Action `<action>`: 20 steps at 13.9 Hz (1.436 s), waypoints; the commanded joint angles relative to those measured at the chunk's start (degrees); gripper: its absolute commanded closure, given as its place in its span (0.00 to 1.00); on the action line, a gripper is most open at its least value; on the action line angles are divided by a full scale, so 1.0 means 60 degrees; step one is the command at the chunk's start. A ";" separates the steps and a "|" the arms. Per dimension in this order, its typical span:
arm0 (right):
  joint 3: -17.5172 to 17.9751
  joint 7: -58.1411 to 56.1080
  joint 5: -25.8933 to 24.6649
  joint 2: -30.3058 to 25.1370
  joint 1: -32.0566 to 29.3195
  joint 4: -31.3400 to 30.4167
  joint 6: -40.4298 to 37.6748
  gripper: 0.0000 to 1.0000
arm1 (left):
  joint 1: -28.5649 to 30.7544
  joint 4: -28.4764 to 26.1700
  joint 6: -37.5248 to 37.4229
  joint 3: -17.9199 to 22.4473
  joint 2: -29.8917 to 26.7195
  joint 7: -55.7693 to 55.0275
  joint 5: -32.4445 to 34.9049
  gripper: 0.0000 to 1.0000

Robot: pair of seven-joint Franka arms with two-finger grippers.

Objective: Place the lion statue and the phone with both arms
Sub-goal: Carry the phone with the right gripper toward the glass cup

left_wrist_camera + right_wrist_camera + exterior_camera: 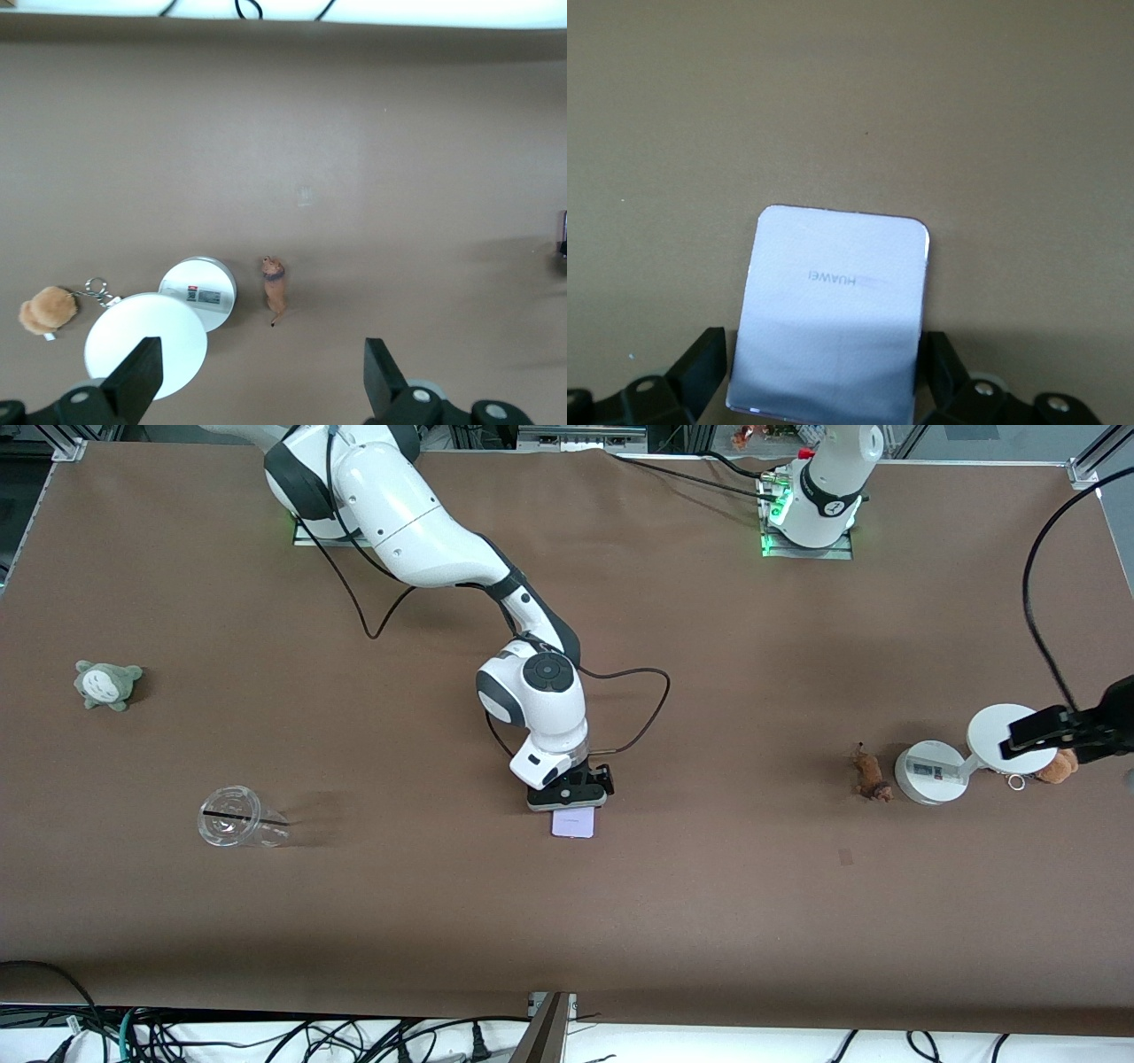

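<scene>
The phone (573, 823), a flat pale lavender rectangle, lies on the brown table near its middle. My right gripper (570, 797) is low over the phone's edge farther from the front camera. In the right wrist view its fingers (700, 367) stand against the two sides of the phone (833, 301). The lion statue (871, 775), small and orange-brown, lies toward the left arm's end of the table, beside a white stand. My left gripper (1032, 735) hangs open and empty over the stand's round head. The left wrist view shows the lion (274, 285) on the table between its spread fingers (142, 372).
The white stand (928, 772) has a round base and a round head (146, 350). A tan plush bear with a keyring (1059, 766) lies beside it. A grey-green plush (106, 684) and a clear cup on its side (237, 828) are toward the right arm's end.
</scene>
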 commanded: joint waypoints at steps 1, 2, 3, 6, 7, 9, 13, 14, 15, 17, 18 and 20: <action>-0.0084 0.0216 -0.0110 0.0255 0.0041 0.0350 0.0234 0.02 | -0.0292 -0.0662 -0.0522 0.0408 -0.0738 -0.0036 0.0206 0.00; -0.0084 0.0261 -0.0110 0.0255 0.0041 0.0350 0.0234 0.09 | -0.0512 -0.0839 -0.0625 0.0656 -0.0913 -0.0036 0.0221 0.00; -0.0084 0.0261 -0.0110 0.0255 0.0041 0.0350 0.0220 0.17 | -0.0804 -0.0884 -0.0742 0.0804 -0.0958 -0.0051 0.0250 0.00; -0.0084 0.0203 -0.0110 0.0197 -0.0018 0.0350 0.0191 0.32 | -0.1187 -0.0913 -0.1095 0.0820 -0.0988 -0.1071 0.0338 0.00; -0.0084 0.0144 -0.0095 0.0138 -0.0047 0.0350 0.0118 0.34 | -0.1318 -0.0914 -0.1211 0.0820 -0.0988 -0.1439 0.0338 0.00; -0.0084 0.0056 -0.0051 -0.0168 -0.0207 0.0335 -0.0392 0.35 | -0.1627 -0.1030 -0.1431 0.0820 -0.1017 -0.1779 0.0353 0.00; 0.0033 -0.1667 0.0648 -0.1410 -0.1115 -0.0189 -0.1682 0.35 | -0.1642 -0.2127 -0.1052 0.0820 -0.1602 -0.1604 0.0353 0.00; 0.0033 -0.2325 0.1116 -0.1778 -0.1421 -0.0598 -0.1757 0.35 | -0.1627 -0.2129 -0.1051 0.0820 -0.1574 -0.1589 0.0353 0.00; 0.0019 -0.3028 0.1411 -0.2216 -0.1743 -0.1081 -0.1772 0.35 | -0.1627 -0.2071 -0.1080 0.0806 -0.1531 -0.1589 0.0353 0.00; 0.0033 -0.4317 0.1779 -0.3037 -0.2505 -0.2179 -0.1904 0.35 | -0.1598 -0.2056 -0.1095 0.0776 -0.1472 -0.1604 0.0353 0.00; 0.0033 -0.4947 0.1969 -0.3331 -0.2885 -0.2648 -0.1890 0.35 | -0.1598 -0.2056 -0.1095 0.0762 -0.1472 -0.1618 0.0367 0.00; 0.0004 -0.5800 0.2364 -0.3480 -0.3501 -0.3077 -0.1890 0.35 | -0.1613 -0.2056 -0.1095 0.0747 -0.1457 -0.1648 0.0367 0.00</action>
